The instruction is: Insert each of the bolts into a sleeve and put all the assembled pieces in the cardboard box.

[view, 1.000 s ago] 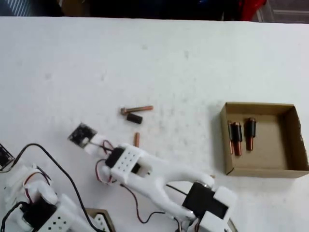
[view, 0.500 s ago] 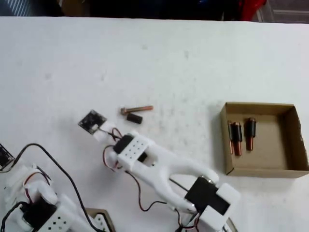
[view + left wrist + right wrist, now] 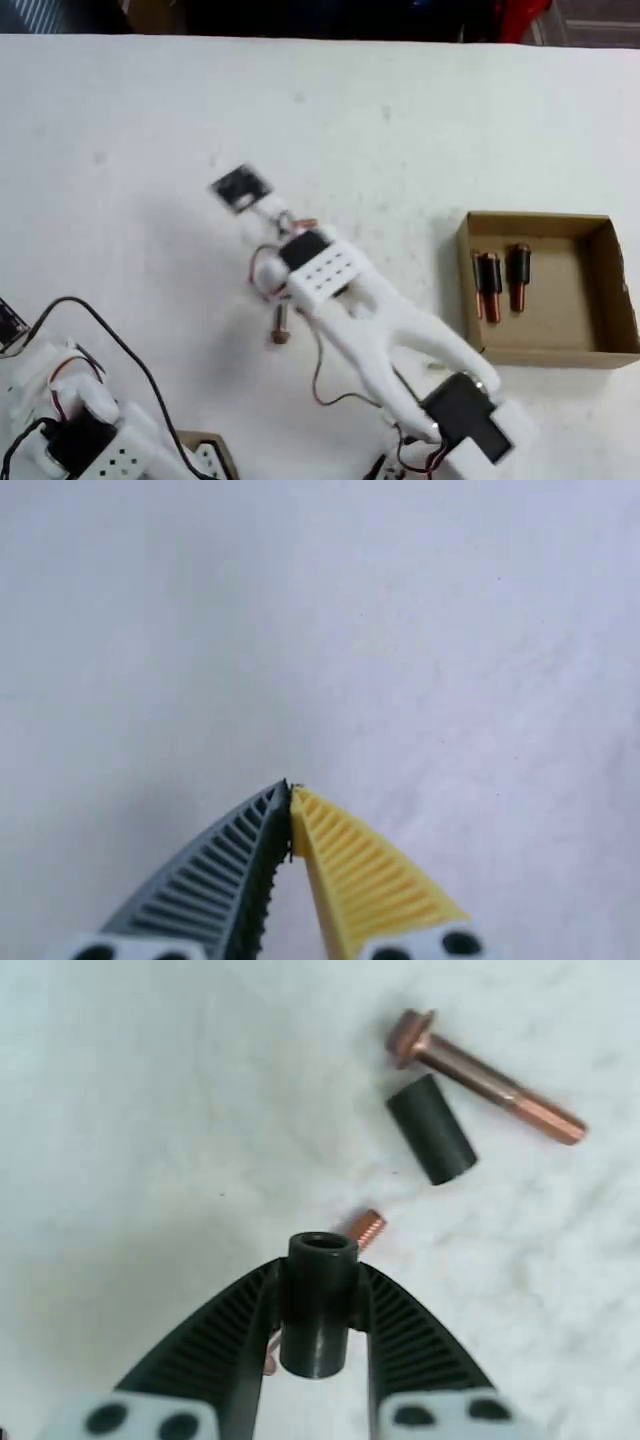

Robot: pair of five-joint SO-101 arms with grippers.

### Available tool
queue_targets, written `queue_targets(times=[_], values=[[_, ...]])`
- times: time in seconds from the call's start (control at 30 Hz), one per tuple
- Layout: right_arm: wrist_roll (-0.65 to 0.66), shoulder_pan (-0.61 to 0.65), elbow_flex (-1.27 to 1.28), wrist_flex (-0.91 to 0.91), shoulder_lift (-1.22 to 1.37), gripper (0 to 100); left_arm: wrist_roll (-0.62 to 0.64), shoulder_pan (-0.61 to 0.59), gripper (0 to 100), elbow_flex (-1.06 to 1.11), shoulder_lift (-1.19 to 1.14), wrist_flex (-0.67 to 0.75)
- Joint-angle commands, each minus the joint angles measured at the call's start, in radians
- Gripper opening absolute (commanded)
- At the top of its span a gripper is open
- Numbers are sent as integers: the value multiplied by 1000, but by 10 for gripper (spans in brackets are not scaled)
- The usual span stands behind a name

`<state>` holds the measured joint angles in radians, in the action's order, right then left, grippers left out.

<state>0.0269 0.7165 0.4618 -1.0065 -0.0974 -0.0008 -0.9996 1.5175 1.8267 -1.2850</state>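
Observation:
My right gripper is shut on an upright black sleeve just above the table. The threaded tip of a copper bolt shows behind that sleeve; the same bolt lies beside the right arm in the high view. A little farther off lie a loose bolt and a loose black sleeve, side by side. The cardboard box stands at the right with assembled pieces inside. My left gripper is shut on nothing over bare table.
The left arm sits at the near left corner with a black cable looping beside it. The right arm's base stands near the front edge, below the box. White table stretches open toward the back.
The right arm has swung away from the front edge and rightward, covering the loose bolt and sleeve in the high view. The bolt near it now shows more fully.

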Motion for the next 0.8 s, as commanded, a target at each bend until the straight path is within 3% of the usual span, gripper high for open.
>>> queue_targets(times=[0.0,0.17,0.53,0.77], values=[[55,-99,-54,-8,-70,29,-8,18,23,-21,2,9],[235,-200,-51,-35,-65,28,-8,93,23,-20,2,9],[241,-374,-37,-70,-62,31,-8,124,23,-20,2,-29],[242,-377,46,90,35,31,-8,124,23,-20,2,-34]])
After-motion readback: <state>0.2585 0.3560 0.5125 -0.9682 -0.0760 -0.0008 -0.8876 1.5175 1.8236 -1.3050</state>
